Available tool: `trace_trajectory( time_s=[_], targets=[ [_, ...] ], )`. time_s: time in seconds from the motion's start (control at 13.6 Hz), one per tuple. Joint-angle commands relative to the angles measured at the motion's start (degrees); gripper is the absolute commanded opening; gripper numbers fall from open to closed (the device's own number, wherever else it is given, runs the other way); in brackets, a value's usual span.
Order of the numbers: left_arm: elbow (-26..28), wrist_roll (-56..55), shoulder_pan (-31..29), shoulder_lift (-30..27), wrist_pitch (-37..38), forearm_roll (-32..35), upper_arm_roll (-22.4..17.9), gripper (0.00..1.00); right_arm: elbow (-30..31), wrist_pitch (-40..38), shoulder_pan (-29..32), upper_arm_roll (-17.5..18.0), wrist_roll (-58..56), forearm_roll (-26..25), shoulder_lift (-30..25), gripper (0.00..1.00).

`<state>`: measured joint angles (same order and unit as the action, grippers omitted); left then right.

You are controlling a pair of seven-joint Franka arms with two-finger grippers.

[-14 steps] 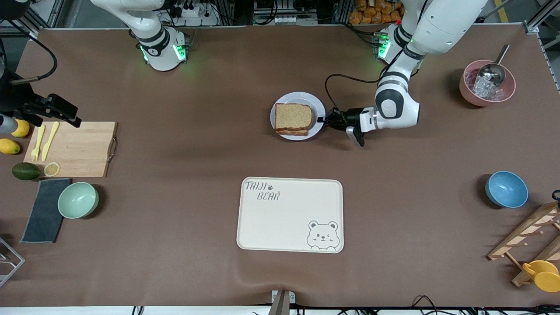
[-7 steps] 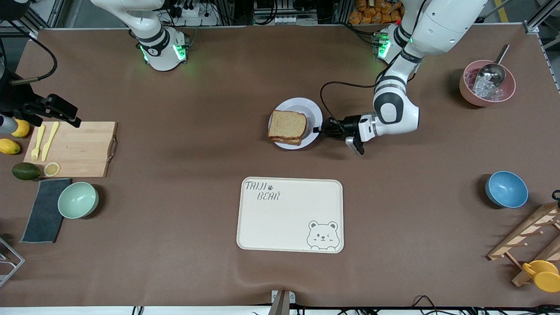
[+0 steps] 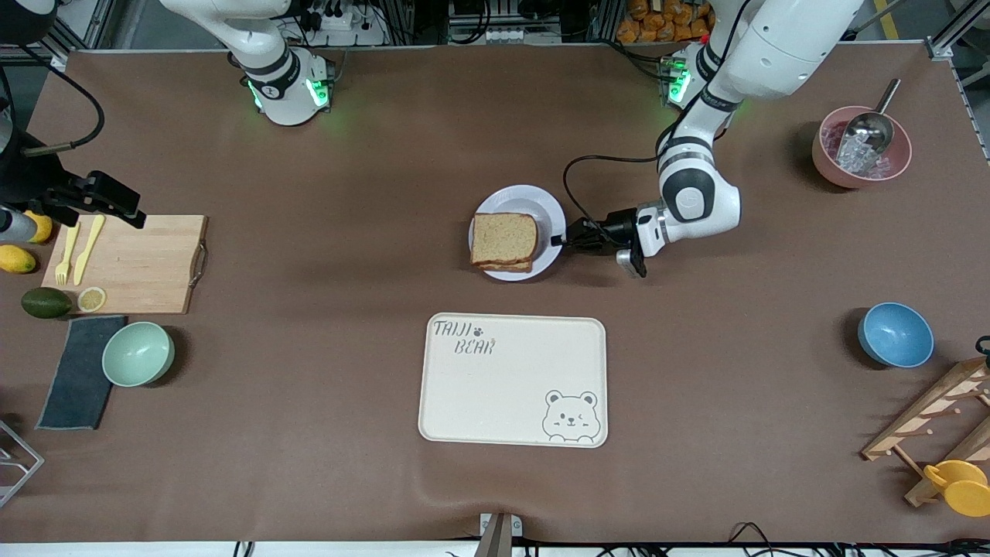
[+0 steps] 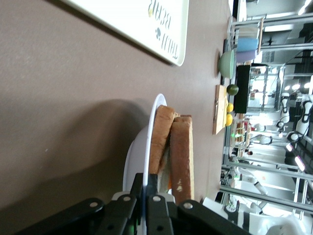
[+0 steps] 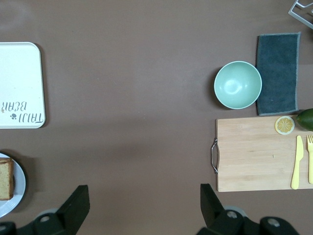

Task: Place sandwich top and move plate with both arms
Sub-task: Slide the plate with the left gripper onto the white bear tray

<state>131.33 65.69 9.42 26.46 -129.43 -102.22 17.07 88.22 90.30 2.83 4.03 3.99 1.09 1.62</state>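
Now the left gripper point(image 3: 562, 240) carries the plate point(image 3: 541, 203).
Clamped on the rim at three o'clock; bread point(image 3: 503, 237) tops the sandwich. Tray point(image 3: 513, 380) at six o'clock comes next. Right gripper point(image 5: 142, 205) waits, spread wide.

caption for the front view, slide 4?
Left gripper shut on plate rim, sandwich top in place; right gripper open above cutting board.

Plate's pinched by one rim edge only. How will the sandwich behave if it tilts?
The sandwich likely slides: it sits off-centre on the plate, away from the shut left gripper. The sandwich top rests loose, so it may shift first. The plate looks glossy, probably slippery.
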Motion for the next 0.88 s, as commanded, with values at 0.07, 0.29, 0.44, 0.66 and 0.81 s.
trace_trajectory(
  time_s=[0.07,0.29,0.44,0.66,0.81],
  targets=[
    [-1.2,1.5,-0.1,-0.2,3.2,-5.0,0.5,0.00,-1.7,-1.1,-0.5,0.0,1.0,-0.7,1.0,1.00],
    [-1.5,3.8,-0.1,0.1,4.5,-9.6,0.5,0.00,-1.6,-1.1,-0.3,0.0,0.8,-0.7,1.1,1.00],
    [-3.0,3.8,0.2,0.8,4.5,-11.2,0.5,0.00,-1.6,-1.1,-0.3,0.0,0.8,-0.7,1.1,1.00],
    [-8.8,3.9,0.4,5.3,4.4,-13.6,0.4,0.00,-1.6,-1.1,0.0,0.0,0.8,-0.7,1.1,1.00],
    [-11.3,3.9,0.1,7.0,4.4,-14.1,0.3,0.00,-1.6,-1.1,0.2,0.0,0.8,-0.7,1.1,1.00]
  ],
)
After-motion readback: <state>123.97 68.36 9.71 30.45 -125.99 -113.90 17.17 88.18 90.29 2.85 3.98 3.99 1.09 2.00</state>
